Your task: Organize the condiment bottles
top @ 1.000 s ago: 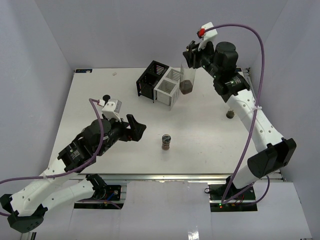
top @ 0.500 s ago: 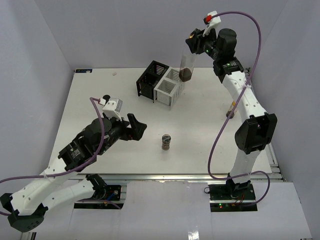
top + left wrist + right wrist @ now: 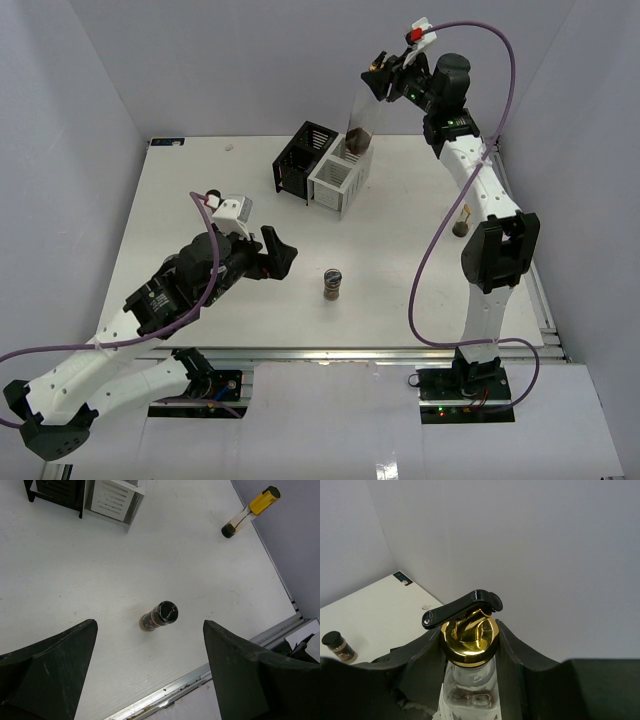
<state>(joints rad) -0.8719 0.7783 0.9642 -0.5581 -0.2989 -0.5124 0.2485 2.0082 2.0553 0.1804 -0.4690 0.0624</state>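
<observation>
Brass-spouted bottle (image 3: 357, 125) gripped in right end effector (image 3: 471, 655), tilted, near white rack (image 3: 335, 180)

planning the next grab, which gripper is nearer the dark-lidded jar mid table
Left. The left gripper is open just left of the jar; the right gripper is high at the back, holding the tall clear bottle above the white rack.

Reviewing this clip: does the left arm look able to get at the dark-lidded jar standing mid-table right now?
Probably yes. The left gripper is open and faces the jar, which stands alone with nothing between them. The right gripper holds the spouted bottle far off.
</observation>
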